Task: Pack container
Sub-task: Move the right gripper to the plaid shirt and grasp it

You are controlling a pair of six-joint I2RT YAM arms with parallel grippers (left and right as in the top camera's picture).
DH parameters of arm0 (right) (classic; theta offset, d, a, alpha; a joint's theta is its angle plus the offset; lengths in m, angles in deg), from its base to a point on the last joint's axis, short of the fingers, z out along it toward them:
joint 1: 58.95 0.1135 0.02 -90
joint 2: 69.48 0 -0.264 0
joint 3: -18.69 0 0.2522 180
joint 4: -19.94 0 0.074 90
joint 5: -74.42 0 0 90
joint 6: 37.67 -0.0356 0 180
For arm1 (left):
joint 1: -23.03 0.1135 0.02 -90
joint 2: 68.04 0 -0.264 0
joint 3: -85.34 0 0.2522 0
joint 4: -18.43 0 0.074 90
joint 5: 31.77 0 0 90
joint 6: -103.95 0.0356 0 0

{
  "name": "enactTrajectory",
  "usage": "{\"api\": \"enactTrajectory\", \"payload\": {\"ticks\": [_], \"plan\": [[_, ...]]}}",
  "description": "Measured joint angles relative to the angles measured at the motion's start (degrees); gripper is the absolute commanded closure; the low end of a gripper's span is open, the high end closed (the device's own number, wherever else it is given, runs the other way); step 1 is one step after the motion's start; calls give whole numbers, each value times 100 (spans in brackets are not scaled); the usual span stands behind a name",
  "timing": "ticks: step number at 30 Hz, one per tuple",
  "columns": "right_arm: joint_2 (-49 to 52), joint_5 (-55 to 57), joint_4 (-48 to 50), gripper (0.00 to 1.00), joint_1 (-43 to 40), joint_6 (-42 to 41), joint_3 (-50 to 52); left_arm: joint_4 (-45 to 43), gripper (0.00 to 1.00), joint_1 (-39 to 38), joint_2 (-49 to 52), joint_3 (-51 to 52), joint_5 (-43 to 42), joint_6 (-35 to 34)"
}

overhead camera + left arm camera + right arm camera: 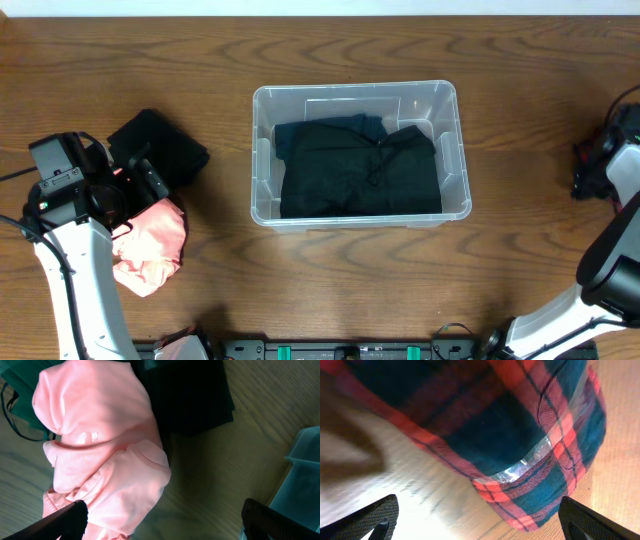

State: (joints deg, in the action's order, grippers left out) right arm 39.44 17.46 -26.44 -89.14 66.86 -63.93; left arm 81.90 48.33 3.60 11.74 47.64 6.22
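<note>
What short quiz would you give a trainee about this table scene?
1. True or false: the clear plastic rectangular container is empty.
2. Where is the crumpled pink cloth? A) in the container B) on the wooden table outside it C) hanging over its rim
3. Fill in: the red-and-blue cloth in the right wrist view has a ___ pattern.
Key: 1 false, it holds a dark folded garment; 2 B; 3 plaid.

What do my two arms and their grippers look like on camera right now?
The left arm and right arm have smooth white links with black joint and wrist housings. Thin black cable runs beside the left one. The fingers are black with ribbed faces. No readable markings show.
</note>
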Motion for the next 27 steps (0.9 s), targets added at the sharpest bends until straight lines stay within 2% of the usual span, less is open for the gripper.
{"api": "enactTrajectory", "payload": {"ticks": [12,20,22,27], "plan": [[122,-317,1257,2,-861,608,122,-2,2,0,0,0,0,0],[501,-686,1620,2,-992,894,35,-2,2,0,0,0,0,0],[551,-684,1672,7,-992,907,-13,-2,2,0,0,0,-2,0],[656,-758,1766,38,-988,968,-44,0,2,0,0,0,-2,0]]}}
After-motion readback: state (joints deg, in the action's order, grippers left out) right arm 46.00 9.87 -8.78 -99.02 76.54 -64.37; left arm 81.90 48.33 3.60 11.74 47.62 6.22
